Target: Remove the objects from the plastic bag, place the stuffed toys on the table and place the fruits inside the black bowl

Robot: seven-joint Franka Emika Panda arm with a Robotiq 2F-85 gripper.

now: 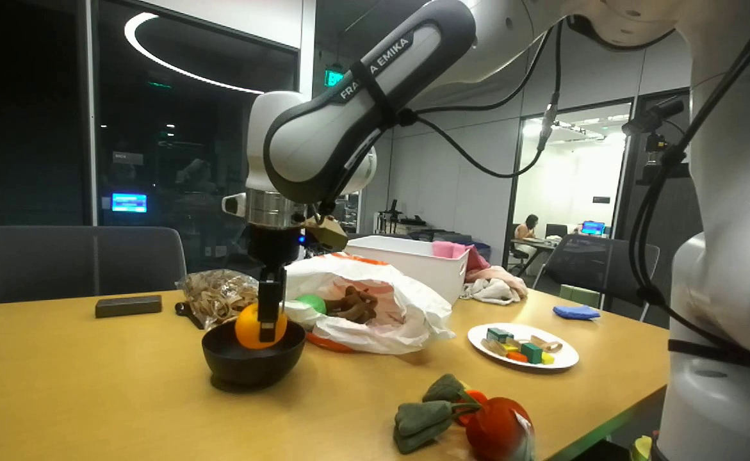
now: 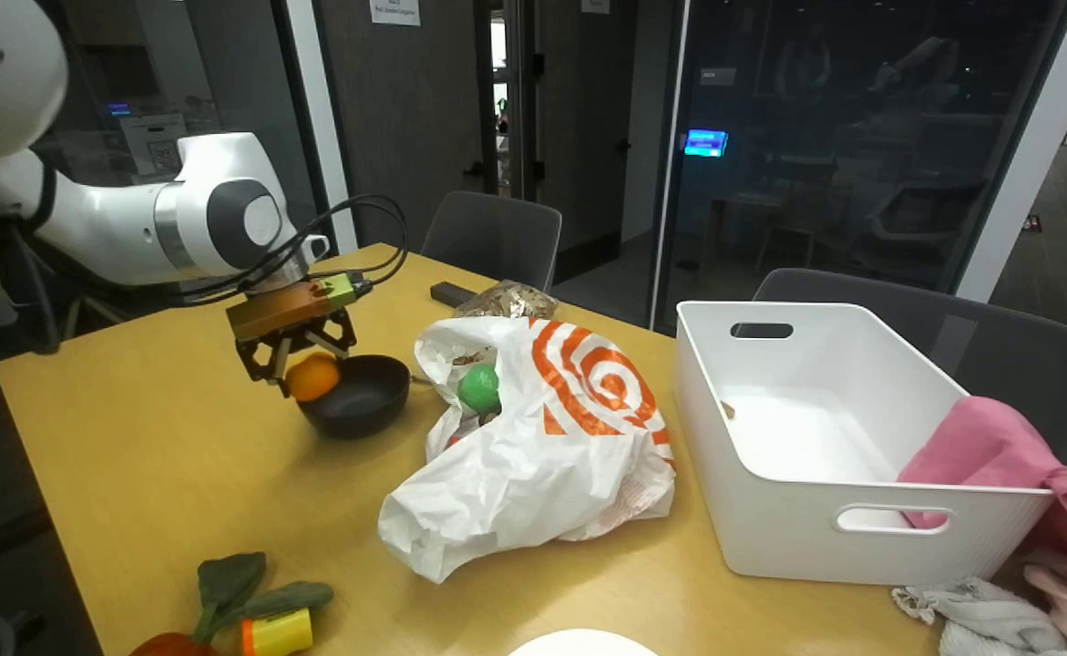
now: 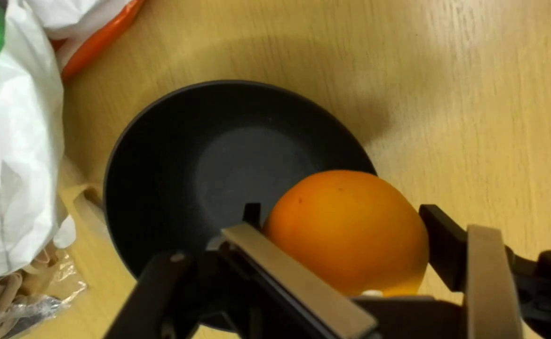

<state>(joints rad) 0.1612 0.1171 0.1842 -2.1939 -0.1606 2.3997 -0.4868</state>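
Note:
My gripper (image 3: 339, 214) is shut on an orange (image 3: 350, 235), with a finger on each side of it. In both exterior views the orange (image 1: 246, 330) (image 2: 312, 377) is held at the black bowl (image 1: 246, 374) (image 2: 364, 419). In the wrist view the bowl (image 3: 237, 122) shows no other fruit inside. The white plastic bag (image 1: 426, 314) (image 2: 533, 501) lies open beside the bowl. A green fruit (image 1: 312, 303) (image 2: 479, 389) and a brown stuffed toy (image 1: 352, 306) show in its mouth. A red plush vegetable with green leaves (image 1: 499, 429) lies on the table.
A white bin (image 2: 797, 524) with pink cloth (image 2: 989, 446) stands behind the bag. A white plate (image 1: 477, 339) holds several small blocks. A clear bag of tan bands (image 1: 221, 298) and a dark box (image 1: 128, 306) lie behind the bowl. A yellow piece (image 2: 278, 633) lies by the plush vegetable.

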